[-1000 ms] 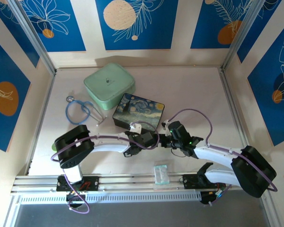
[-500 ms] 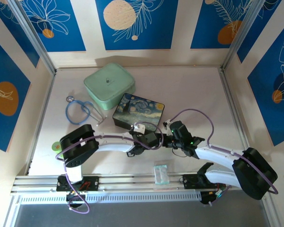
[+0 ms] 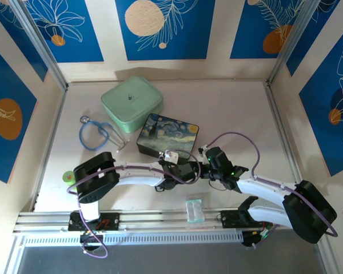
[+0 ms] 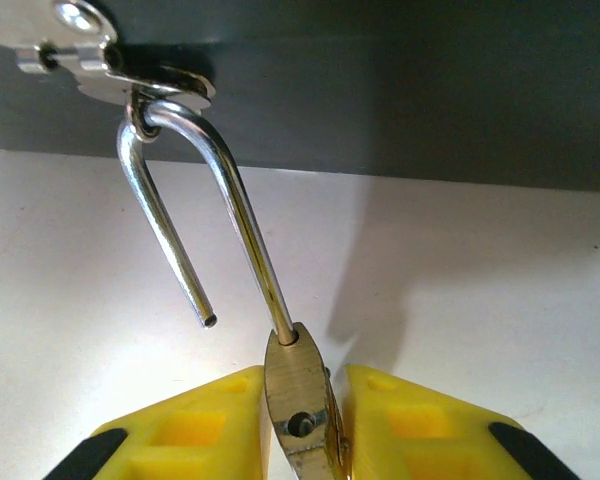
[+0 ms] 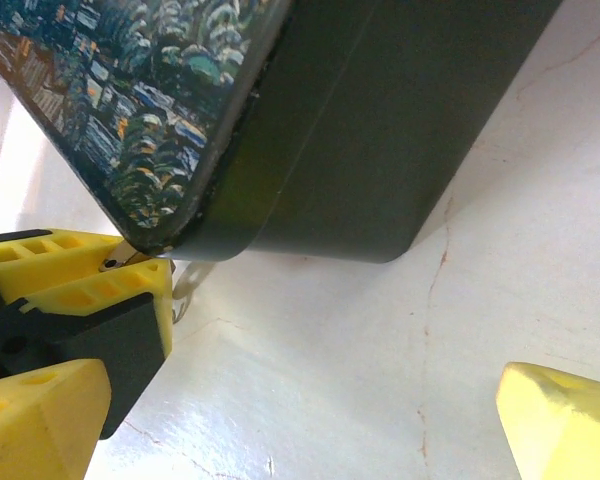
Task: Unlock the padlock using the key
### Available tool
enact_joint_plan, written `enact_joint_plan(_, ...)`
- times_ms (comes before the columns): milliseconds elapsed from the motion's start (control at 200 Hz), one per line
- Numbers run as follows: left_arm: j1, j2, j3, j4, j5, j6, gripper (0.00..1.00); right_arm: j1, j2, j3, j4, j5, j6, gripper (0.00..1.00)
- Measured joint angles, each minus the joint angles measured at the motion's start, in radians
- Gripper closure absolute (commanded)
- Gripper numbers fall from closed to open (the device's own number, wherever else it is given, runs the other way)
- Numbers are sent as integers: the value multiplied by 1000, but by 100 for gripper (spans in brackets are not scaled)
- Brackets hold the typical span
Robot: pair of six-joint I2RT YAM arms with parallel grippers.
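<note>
Gripping padlock by its brass body in clenched left jaws, in front of the painted box on the tabletop, shackle sprung but hooked through the clasp; right jaws released wide, empty, at the box corner. Seemingly unlocked already: next, probably easing shackle off clasp

Brass-gold padlock with silver shackle, between plain yellow fingers. Beyond them, painted box: swirly blue-teal lid, dark grey side.
</note>
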State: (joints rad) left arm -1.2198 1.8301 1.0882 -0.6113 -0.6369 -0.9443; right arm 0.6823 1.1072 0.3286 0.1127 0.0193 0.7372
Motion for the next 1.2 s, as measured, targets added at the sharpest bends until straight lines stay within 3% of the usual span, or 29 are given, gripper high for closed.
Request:
enact_joint_plan(1051,-9,-71,-33,23,63,-53,75,1,10,-2,-2,3,0,1)
enact_joint_plan(1116,-9,-73,-34,22,63,-53,73,2,9,-2,-2,4,0,1)
enact_joint_plan(1201,-9,-89,-41,16,62,-57,62,6,6,-2,-2,6,0,1)
